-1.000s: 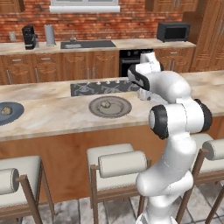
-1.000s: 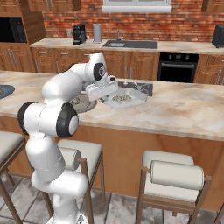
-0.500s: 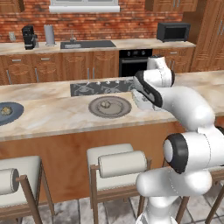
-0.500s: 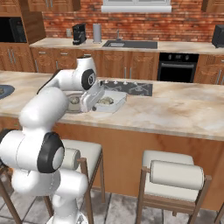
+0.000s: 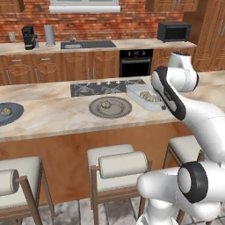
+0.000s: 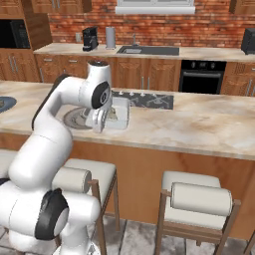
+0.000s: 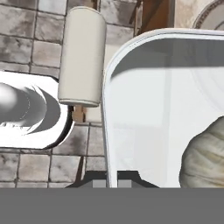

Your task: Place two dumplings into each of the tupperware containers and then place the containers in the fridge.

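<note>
My gripper (image 7: 113,178) is shut on the rim of a pale see-through tupperware container (image 7: 148,109). A crinkled tan dumpling (image 7: 204,154) lies inside it. The left base view has the container (image 5: 139,91) over the island counter, right of the cooktop, with dumplings (image 5: 151,97) in it and the gripper (image 5: 164,104) at its near end. From the right base camera, the container (image 6: 120,110) sits just behind the gripper (image 6: 99,121). A round grey plate (image 5: 118,110) holds one more dumpling (image 5: 105,104). The fridge is out of view.
A dark plate (image 5: 13,115) with a dumpling (image 5: 5,110) lies at the counter's far left. The black cooktop (image 5: 103,87) is behind the grey plate. Cushioned stools (image 5: 123,163) line the near side of the island, one of them (image 7: 83,57) below the container. The microwave (image 5: 174,31) stands on the back counter.
The arm has swung its elbow out to the right. The held container has shifted left, toward the grey plate.
</note>
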